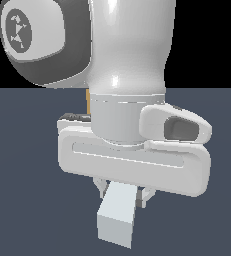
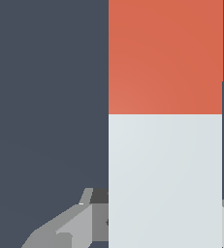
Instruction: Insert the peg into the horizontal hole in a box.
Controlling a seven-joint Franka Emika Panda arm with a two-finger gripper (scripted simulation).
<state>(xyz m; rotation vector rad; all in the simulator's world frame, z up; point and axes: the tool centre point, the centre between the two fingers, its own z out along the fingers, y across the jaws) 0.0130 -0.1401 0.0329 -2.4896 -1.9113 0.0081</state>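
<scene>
In the exterior view my gripper [image 1: 122, 194] is shut on the peg [image 1: 117, 216]. The peg's pale grey-white end sticks out below the hand toward the camera. The fingers [image 1: 101, 185] show on either side of it. In the wrist view the peg [image 2: 165, 160] fills most of the right half of the frame. Its grey-white part lies between the fingers [image 2: 70, 227] of my gripper [image 2: 165, 230], and its red-orange end [image 2: 165, 55] points away from the hand. Only a thin tan sliver of the box [image 1: 88, 100] shows behind the arm. The hole is hidden.
The large white arm link [image 1: 129, 50] and the hand body [image 1: 132, 160] block most of the exterior view. A dark blue-grey floor [image 1: 22, 175] lies all around, and it also shows in the wrist view [image 2: 45, 97].
</scene>
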